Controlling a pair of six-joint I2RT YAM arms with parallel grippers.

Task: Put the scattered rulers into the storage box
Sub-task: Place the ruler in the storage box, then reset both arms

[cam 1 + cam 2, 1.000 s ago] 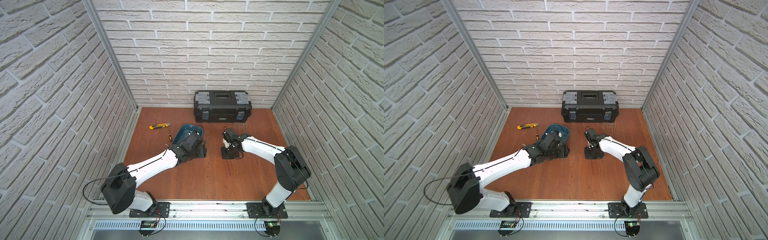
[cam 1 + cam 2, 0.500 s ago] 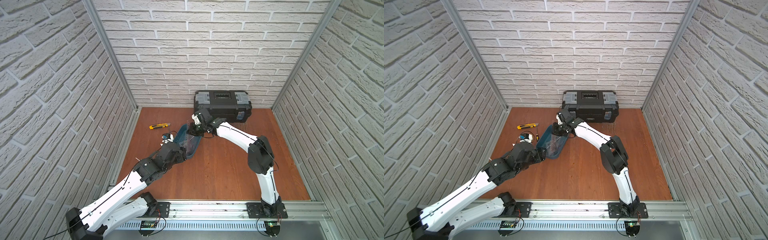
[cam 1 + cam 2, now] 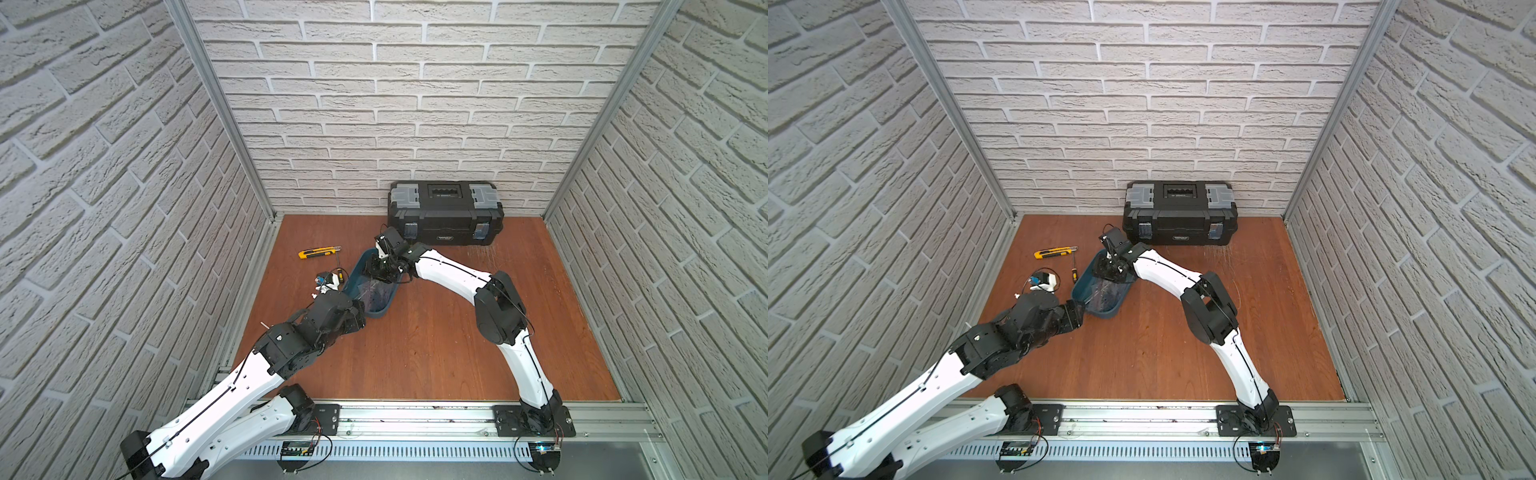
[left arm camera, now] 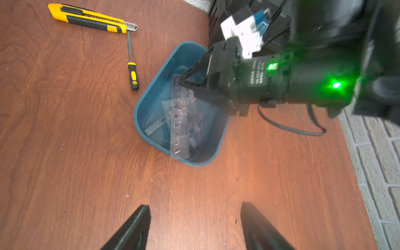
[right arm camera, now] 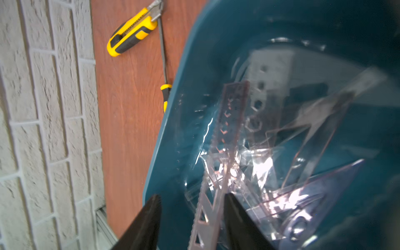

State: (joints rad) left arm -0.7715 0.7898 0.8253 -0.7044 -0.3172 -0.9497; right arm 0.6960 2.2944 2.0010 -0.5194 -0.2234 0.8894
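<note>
The teal storage box (image 3: 376, 313) (image 3: 1100, 314) lies at an angle left of the table's middle. Several clear and purplish rulers (image 4: 179, 121) (image 3: 376, 293) are heaped inside it. My right gripper (image 5: 192, 197) (image 3: 380, 272) hangs over the box's far end with its jaws open. A long purplish ruler (image 5: 229, 134) runs between its fingers, close to one of them and blurred. One end of that ruler reaches the box's near rim (image 4: 138, 112). My left gripper (image 4: 194, 207) (image 3: 1081, 313) is open over bare wood just short of the box's near end.
A yellow utility knife (image 3: 318, 252) (image 4: 93, 18) and a small yellow-black screwdriver (image 3: 338, 270) (image 4: 133, 73) lie just left of the box. A black toolbox (image 3: 444, 216) stands against the back wall. Brick walls close in both sides.
My right arm swung from the table's middle to over the box, carrying the long ruler, and its jaws opened. My left arm drew back from the box toward the front left.
</note>
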